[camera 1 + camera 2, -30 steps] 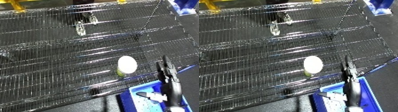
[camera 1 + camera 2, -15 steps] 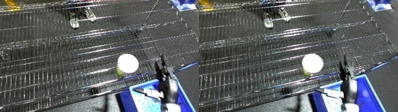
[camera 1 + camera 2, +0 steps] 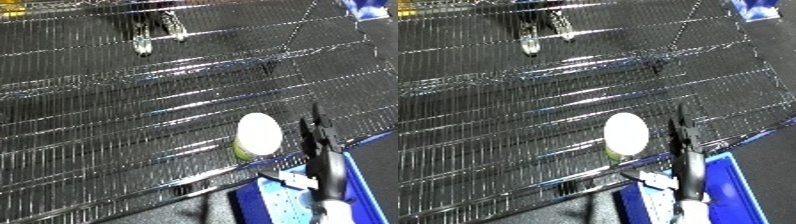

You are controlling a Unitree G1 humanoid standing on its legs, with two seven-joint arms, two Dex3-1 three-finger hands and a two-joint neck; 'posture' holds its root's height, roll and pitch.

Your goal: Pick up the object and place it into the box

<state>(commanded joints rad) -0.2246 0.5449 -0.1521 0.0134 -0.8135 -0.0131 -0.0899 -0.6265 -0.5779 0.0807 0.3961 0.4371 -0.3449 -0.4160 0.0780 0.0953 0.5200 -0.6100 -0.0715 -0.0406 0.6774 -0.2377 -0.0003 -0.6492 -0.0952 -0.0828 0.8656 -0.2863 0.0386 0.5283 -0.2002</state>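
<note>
Left eye view: a small jar with a white lid and yellow-green body [image 3: 258, 136] stands on the wire-mesh bench [image 3: 115, 125], near its front edge. Right hand [image 3: 318, 136], fingers straight and close together, sits just right of the jar, apart from it. Blue bin [image 3: 360, 187] lies below the bench edge; left hand unseen.

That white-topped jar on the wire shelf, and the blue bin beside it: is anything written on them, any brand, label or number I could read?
None can be read.
Jar: plain white top, yellowish side, no lettering that can be made out.
Bin: plain blue, no marks showing.
Shelf: bare wire, no tags.
Right hand: black, no markings visible.
</note>
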